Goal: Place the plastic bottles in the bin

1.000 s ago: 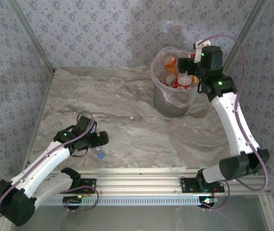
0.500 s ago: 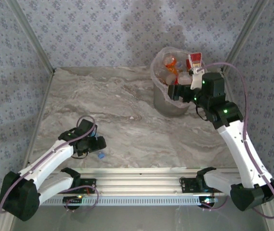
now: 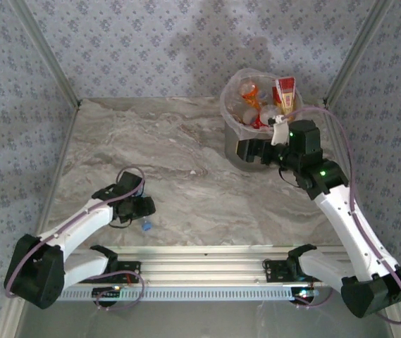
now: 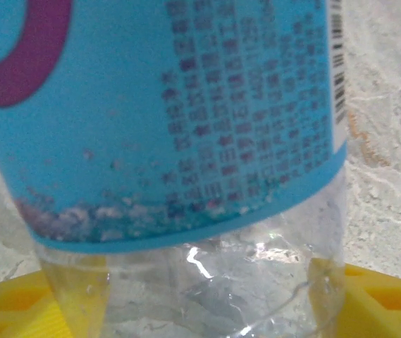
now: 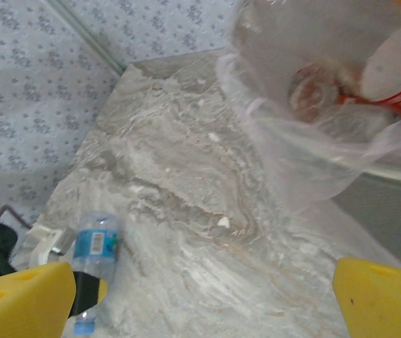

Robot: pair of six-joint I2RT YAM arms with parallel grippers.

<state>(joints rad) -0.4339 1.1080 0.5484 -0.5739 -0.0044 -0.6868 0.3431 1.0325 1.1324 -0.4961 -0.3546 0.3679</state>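
Observation:
A clear plastic bottle (image 4: 158,127) with a blue label lies on the marble table near the front left, its blue cap (image 3: 146,227) pointing toward the near edge. My left gripper (image 3: 138,209) is closing on it, with a yellow fingertip on each side of the clear body (image 4: 200,310). The right wrist view shows the same bottle (image 5: 94,245) with a dark finger across it. The grey bin (image 3: 232,144) stands at the back right, with several bottles (image 3: 285,91) inside its clear bag (image 5: 292,155). My right gripper (image 3: 249,150) hangs open and empty (image 5: 204,303) just in front of the bin.
Patterned walls enclose the table on three sides. An aluminium rail (image 3: 207,264) with the arm bases runs along the near edge. Bare marble (image 3: 186,162) stretches between the left gripper and the bin.
My left gripper has begun to close onto the blue-label bottle. My right arm has dropped from over the bin to its front side, and a red-and-yellow packet now stands in the bin.

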